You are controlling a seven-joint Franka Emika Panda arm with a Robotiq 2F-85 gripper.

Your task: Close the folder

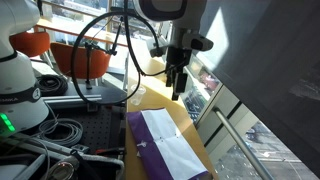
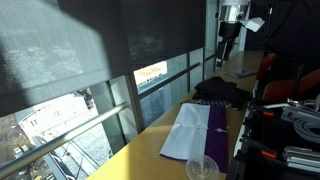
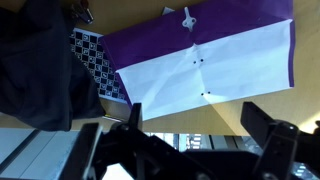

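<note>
The purple folder [image 1: 165,145] lies open on the wooden table, with white paper sheets on one half. It shows in both exterior views [image 2: 195,130] and in the wrist view [image 3: 215,55]. My gripper [image 1: 178,88] hangs well above the table, beyond the folder's far end, and touches nothing. In an exterior view it is high at the back [image 2: 226,52]. In the wrist view the two fingers [image 3: 195,135] are spread apart with nothing between them.
A clear plastic cup [image 2: 201,168] stands near the folder's near end. A dark cloth [image 2: 218,92] lies beyond the folder, and also shows in the wrist view [image 3: 40,70]. Windows with railings run along the table edge. Cables, orange chairs [image 1: 85,57] and equipment crowd the other side.
</note>
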